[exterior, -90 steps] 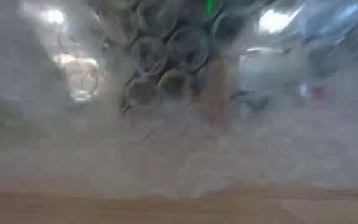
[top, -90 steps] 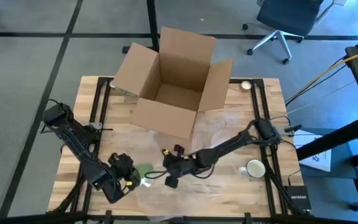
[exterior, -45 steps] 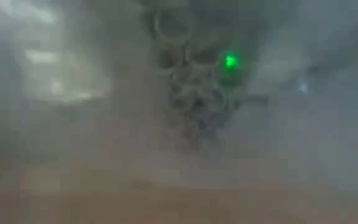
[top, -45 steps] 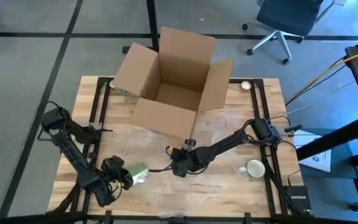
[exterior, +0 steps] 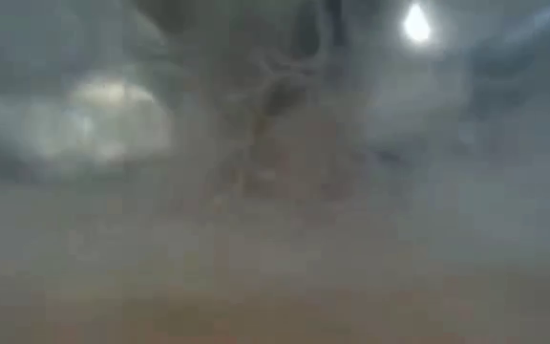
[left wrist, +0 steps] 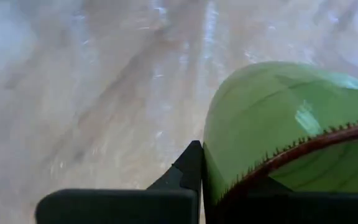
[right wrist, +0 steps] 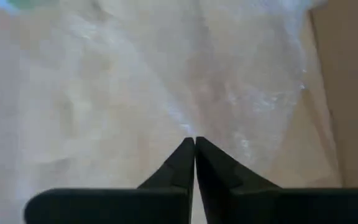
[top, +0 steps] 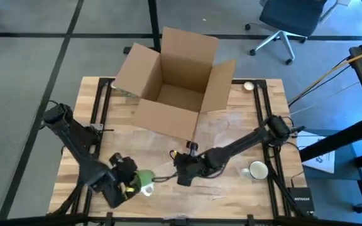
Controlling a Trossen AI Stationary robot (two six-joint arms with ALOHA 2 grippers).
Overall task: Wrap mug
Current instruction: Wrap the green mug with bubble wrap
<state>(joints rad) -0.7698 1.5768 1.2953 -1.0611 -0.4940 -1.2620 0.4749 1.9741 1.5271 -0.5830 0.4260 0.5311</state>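
Both claws busy: left claw [top: 132, 182] pinches green mug [top: 144, 180]; right claw [right wrist: 194, 163], pressed together, prob. grips wrap [right wrist: 185, 74]. Next: pull wrap over mug.

The left hand [top: 136, 183] with the green mug [top: 144, 180] has moved a little toward 3 o'clock from half a second ago. The right hand [top: 182, 180] has stayed about where it was, its fingers [right wrist: 194, 163] pressed together on the bubble wrap [right wrist: 185, 81].
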